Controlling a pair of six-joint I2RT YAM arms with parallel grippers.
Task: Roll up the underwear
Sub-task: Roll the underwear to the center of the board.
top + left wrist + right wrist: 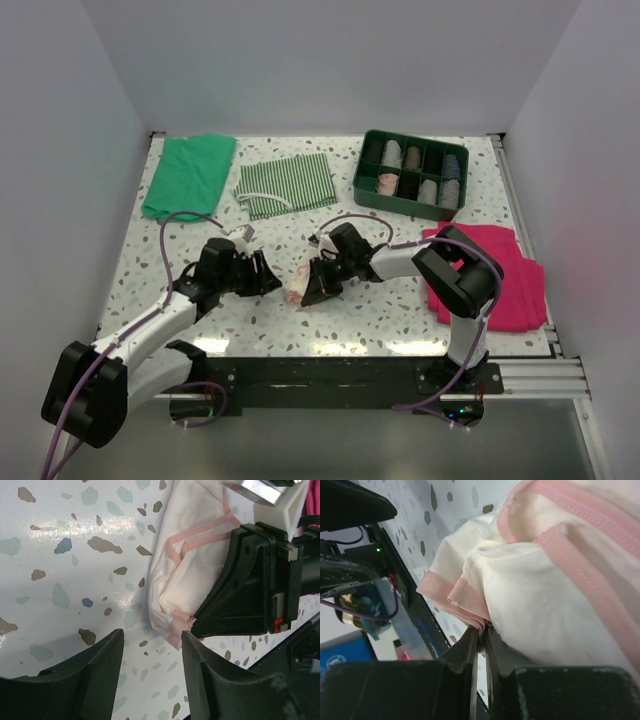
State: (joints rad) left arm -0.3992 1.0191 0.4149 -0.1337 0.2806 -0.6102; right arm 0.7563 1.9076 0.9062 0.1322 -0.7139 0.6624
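The underwear [545,595] is a crumpled pale wad with pink edging, its hem pinched in the right gripper [481,632]. The left gripper [152,637] gapes empty just beside it.

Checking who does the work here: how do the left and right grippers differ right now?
The left gripper stands open and holds nothing; the right gripper is shut on the pink-edged hem of the underwear. The left gripper sits beside the underwear; the right gripper reaches it from the opposite side. Both sit low over the table.
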